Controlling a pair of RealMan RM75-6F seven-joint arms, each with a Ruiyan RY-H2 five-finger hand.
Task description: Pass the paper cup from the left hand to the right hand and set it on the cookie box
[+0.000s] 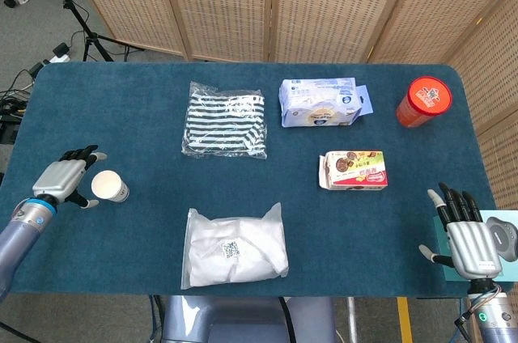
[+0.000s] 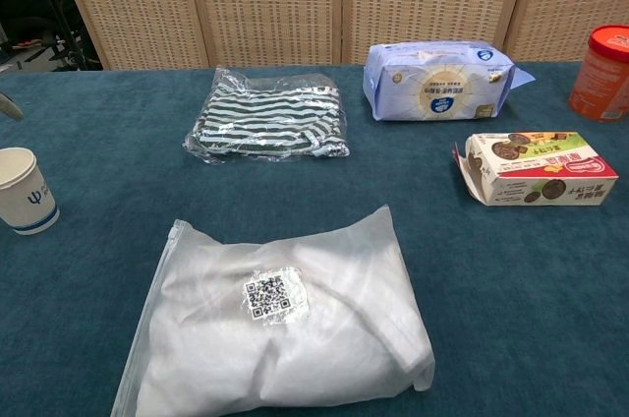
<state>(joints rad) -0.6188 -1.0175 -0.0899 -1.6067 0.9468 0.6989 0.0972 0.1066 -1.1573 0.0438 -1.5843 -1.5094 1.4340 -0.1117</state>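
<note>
Bare desk [image 1: 146, 141] lies between paper cup [image 1: 110, 187] and cookie box [image 1: 354, 170]; the white bag [image 1: 233, 247] and striped packet [image 1: 226, 119] flank that lane.

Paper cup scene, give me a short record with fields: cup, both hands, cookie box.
cup: paper cup upright on the table, near its left edge
left hand: left hand beside the cup, fingers spread, not gripping it
right hand: right hand at the table's right front corner, holding nothing
cookie box: cookie box lying flat on the right side, nothing on it
</note>
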